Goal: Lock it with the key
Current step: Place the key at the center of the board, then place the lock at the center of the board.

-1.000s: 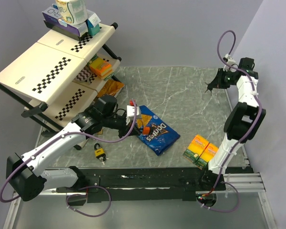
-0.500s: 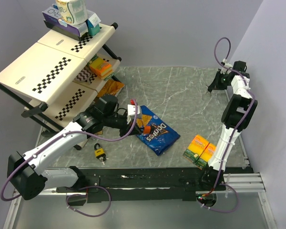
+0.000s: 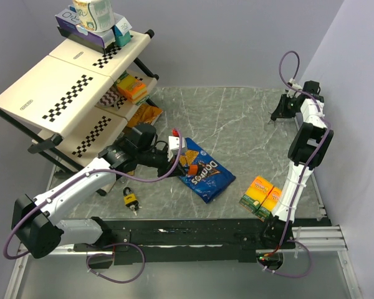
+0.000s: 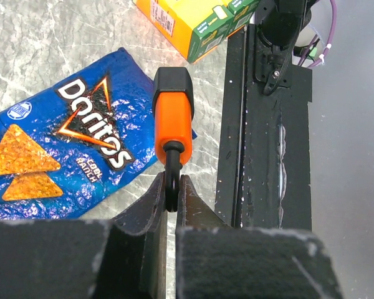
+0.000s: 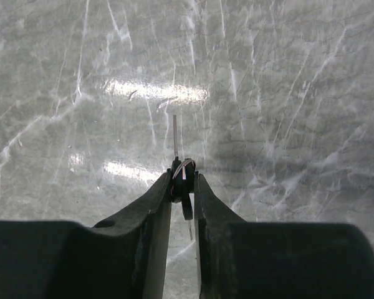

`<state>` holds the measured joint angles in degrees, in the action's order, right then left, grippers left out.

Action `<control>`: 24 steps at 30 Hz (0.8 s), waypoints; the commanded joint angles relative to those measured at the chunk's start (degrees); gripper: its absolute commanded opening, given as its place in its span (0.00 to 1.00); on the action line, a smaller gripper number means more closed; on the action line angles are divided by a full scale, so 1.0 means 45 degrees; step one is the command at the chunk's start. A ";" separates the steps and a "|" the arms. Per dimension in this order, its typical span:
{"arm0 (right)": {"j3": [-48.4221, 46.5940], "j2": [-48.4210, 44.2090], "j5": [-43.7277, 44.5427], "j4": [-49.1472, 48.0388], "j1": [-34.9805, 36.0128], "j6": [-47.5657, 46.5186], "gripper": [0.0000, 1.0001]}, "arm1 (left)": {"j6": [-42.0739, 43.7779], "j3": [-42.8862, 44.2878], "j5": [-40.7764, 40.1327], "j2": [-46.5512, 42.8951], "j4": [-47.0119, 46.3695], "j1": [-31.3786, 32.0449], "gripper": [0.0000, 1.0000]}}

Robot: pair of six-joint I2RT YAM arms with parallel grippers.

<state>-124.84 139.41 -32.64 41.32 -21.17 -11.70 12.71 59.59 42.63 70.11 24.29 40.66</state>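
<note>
A yellow padlock point(image 3: 131, 200) lies loose near the front edge of the worktop point(image 3: 237, 124), apart from both arms. Left tool point(image 4: 170, 187): clenched on the shackle of the orange padlock point(image 4: 172, 115), body held out over the Doritos bag point(image 4: 56, 149), probably to leave the keyway accessible. Right tool point(image 5: 182, 184): far right, pinching the key point(image 5: 175, 137), setting it down on the worktop. Lock and key are well apart. Far left, the rack point(image 3: 56, 87) carries an open carton point(image 3: 87, 26) holding packets.
</note>
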 commanded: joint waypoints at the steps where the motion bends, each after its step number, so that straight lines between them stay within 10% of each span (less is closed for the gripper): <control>1: -0.0599 0.0113 -0.0129 -0.0081 -0.0140 -0.0153 0.40 | -0.0110 0.0273 0.0331 -0.0149 -0.0711 -0.0013 0.01; 7: -0.0540 -0.0492 0.0008 -0.0199 -0.0120 -0.0289 0.75 | -0.0830 0.0604 0.0350 -0.0072 -0.0731 -0.0013 0.01; 13: -0.0426 -0.2169 -0.0186 0.0291 0.0327 -0.1538 0.88 | -0.1903 0.1385 0.0273 0.0260 -0.0634 -0.0033 0.01; 24: 0.8692 -1.1970 -0.3407 -0.0686 0.2319 -0.6283 0.99 | -0.4149 0.2557 0.0955 0.1021 0.1065 -0.0052 0.01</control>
<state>-94.52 98.83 -39.53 39.22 -13.72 -29.19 -0.54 66.67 42.89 73.49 27.07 40.66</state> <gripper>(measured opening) 0.990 0.066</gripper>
